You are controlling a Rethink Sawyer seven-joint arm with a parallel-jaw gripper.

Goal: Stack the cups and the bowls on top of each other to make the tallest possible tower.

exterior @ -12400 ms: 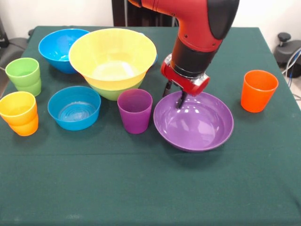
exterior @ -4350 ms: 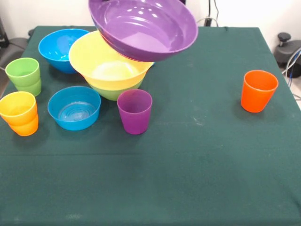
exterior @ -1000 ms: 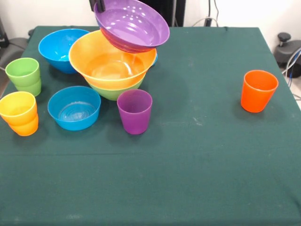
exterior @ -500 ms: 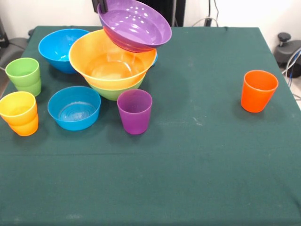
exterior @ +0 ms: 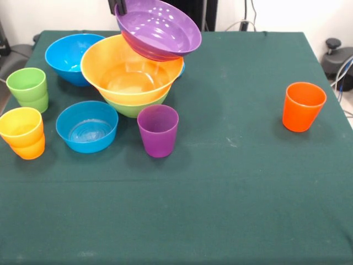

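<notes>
The purple bowl [exterior: 160, 30] is being held tilted by its rim in the closed gripper [exterior: 117, 6], just below it over the yellow bowl [exterior: 129, 74]; it should be levelled and centred before being released.

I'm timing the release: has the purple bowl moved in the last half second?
No. The purple bowl sits tilted over the yellow bowl's far rim exactly as before, gripper at its edge.
</notes>
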